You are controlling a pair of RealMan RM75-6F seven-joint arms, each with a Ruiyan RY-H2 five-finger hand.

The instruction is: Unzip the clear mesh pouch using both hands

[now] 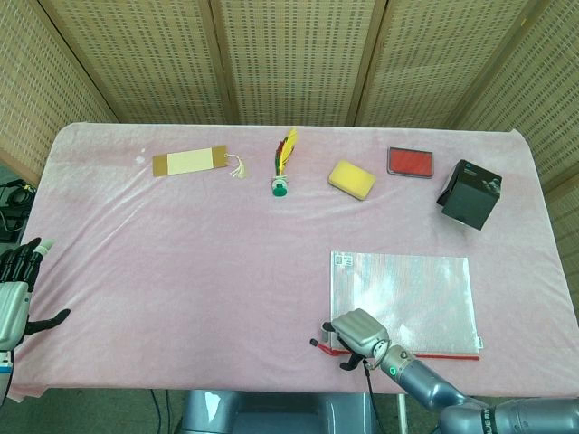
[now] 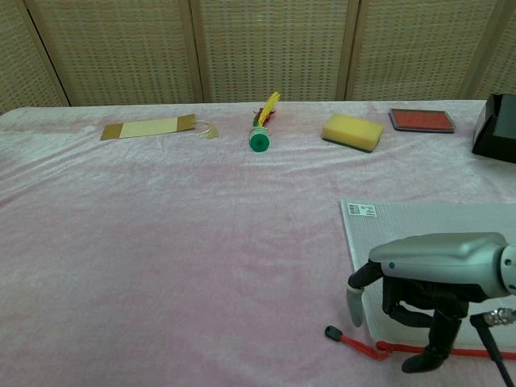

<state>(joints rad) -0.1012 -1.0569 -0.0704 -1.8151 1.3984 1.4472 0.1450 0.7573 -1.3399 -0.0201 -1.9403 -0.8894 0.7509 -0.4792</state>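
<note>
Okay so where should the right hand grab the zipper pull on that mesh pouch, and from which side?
Probably the red cord behind the black tab, pinched from above. It lies flat on the cloth, trailing left off the pouch corner, with the right hand above it.
</note>
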